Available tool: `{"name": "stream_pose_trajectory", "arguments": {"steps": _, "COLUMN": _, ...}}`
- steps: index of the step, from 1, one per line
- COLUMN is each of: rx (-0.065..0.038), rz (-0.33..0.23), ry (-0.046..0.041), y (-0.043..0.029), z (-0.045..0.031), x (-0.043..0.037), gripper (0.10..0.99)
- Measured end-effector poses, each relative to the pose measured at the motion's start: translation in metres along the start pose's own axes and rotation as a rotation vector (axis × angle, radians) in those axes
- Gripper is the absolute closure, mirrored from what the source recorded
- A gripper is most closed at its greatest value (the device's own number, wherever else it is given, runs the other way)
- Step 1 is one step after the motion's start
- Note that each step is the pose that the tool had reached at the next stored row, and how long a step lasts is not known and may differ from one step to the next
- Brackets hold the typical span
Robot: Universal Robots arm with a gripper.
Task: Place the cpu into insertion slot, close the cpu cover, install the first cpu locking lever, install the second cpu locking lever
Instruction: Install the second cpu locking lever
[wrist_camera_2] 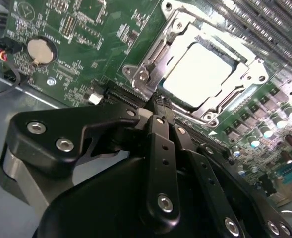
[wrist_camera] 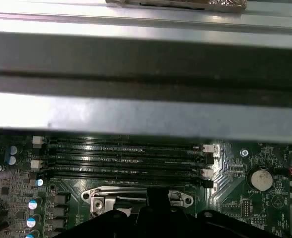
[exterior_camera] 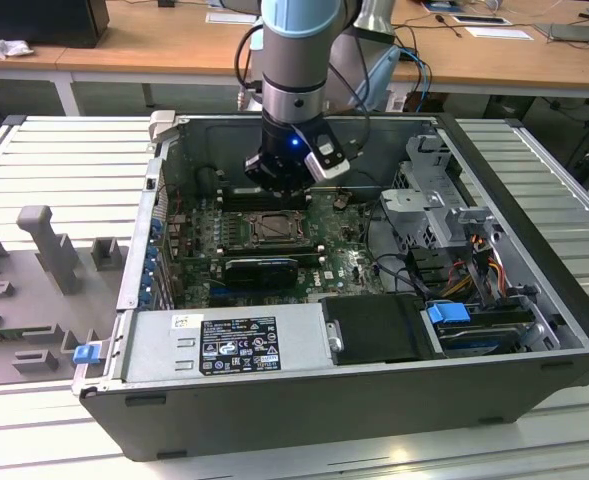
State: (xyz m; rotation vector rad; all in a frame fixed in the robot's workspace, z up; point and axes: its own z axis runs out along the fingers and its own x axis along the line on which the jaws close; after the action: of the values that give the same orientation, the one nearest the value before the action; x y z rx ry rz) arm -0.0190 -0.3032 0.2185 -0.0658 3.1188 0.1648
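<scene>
The cpu (wrist_camera_2: pixel 198 74) sits in the insertion slot (wrist_camera_2: pixel 230 55) with the cpu cover (wrist_camera_2: pixel 150 74) down around it — placement and cover look done, levers (hard to judge) seemingly pending — gripper (wrist_camera_2: pixel 160 106) just beside the socket's edge, fingers pinched together, holding nothing, inside the computer case (exterior_camera: pixel 534 330).

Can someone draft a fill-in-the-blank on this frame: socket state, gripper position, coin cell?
1. The pale silvery square cpu lies inside the ____, framed by the dark-silver metal cpu cover, which is folded down around it.
2. In the exterior view, the black gripper hangs inside the open grey ____, just above the green motherboard.
3. The round silver coin battery sits on the ____ circuit board.

Missing words: insertion slot; computer case; green
</scene>
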Motion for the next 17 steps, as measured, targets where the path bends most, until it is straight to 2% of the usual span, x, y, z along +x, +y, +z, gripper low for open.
{"name": "stream_pose_trajectory", "arguments": {"steps": 4, "rx": 0.000, "rz": 0.000, "ry": 0.0000, "y": -0.0029, "z": -0.0011, "x": 0.0001, "gripper": 0.980}}
{"name": "stream_pose_trajectory", "arguments": {"steps": 6, "rx": 0.000, "rz": 0.000, "ry": 0.0001, "y": -0.0026, "z": -0.0056, "x": 0.0001, "gripper": 0.980}}
{"name": "stream_pose_trajectory", "arguments": {"steps": 8, "rx": 0.000, "rz": 0.000, "ry": 0.0000, "y": -0.0012, "z": -0.0185, "x": -0.0003, "gripper": 0.980}}
{"name": "stream_pose_trajectory", "arguments": {"steps": 11, "rx": 0.000, "rz": 0.000, "ry": 0.0002, "y": 0.0000, "z": -0.0299, "x": -0.0005, "gripper": 0.980}}
{"name": "stream_pose_trajectory", "arguments": {"steps": 12, "rx": 0.000, "rz": 0.000, "ry": 0.0002, "y": -0.0048, "z": -0.0326, "x": -0.0001, "gripper": 0.980}}
{"name": "stream_pose_trajectory", "arguments": {"steps": 15, "rx": 0.000, "rz": 0.000, "ry": 0.0001, "y": -0.0178, "z": -0.0335, "x": 0.0021, "gripper": 0.980}}
{"name": "stream_pose_trajectory", "arguments": {"steps": 16, "rx": 0.000, "rz": 0.000, "ry": 0.0001, "y": -0.0240, "z": -0.0338, "x": 0.0028, "gripper": 0.980}}
{"name": "stream_pose_trajectory", "arguments": {"steps": 17, "rx": 0.000, "rz": 0.000, "ry": 0.0001, "y": -0.0344, "z": -0.0339, "x": 0.0035, "gripper": 0.980}}
